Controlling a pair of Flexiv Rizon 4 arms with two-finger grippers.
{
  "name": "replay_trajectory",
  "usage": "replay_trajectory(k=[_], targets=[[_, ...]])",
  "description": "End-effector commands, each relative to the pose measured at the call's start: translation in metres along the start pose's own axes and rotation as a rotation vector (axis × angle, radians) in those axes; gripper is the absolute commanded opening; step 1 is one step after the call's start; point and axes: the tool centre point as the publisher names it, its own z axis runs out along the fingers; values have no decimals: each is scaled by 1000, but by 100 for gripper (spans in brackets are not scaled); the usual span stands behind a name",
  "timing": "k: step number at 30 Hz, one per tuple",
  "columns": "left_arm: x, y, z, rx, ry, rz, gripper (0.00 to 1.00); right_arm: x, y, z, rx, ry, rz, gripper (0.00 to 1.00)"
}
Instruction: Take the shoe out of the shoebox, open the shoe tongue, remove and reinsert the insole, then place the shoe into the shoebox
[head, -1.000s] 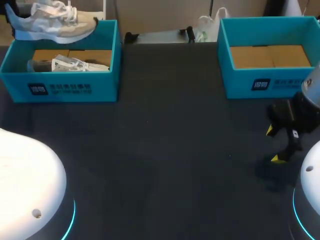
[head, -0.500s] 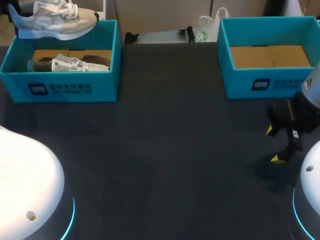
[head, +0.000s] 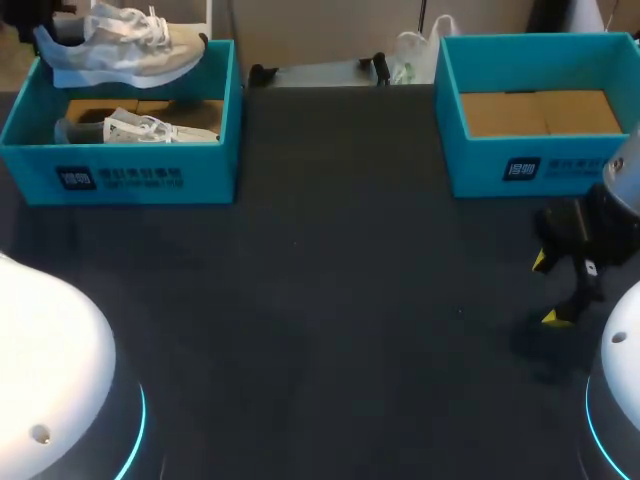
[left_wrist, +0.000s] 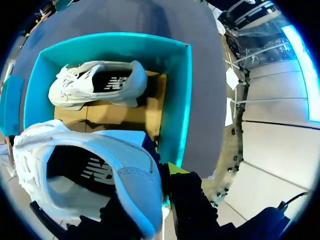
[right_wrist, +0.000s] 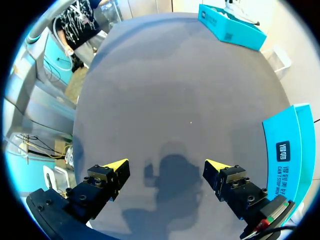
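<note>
The left pincer (left_wrist: 161, 172) is clamped on the heel of a white mesh lace-up sneaker (head: 125, 45), held above the open teal cardboard shoebox (head: 130, 178). A matching sneaker (head: 135, 128) lies inside the box. The lifted sneaker has drifted rightward. The right pincer (right_wrist: 166, 164) hangs spread apart over the matte dark counter (head: 330, 300), unmoved.

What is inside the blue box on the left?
In the left shoebox, a pale sneaker lies on the brown cardboard floor. The raised sneaker gripped by the left tool hides part of that floor.
</note>
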Motion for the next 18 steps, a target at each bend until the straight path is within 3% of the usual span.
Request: replay_trajectory(k=[1, 18], targets=[[-3, 5, 8, 19, -6, 9, 0, 1, 0, 1, 4, -3, 1, 100], [-16, -2, 41, 48, 7, 37, 0, 1, 0, 1, 4, -3, 1, 100]])
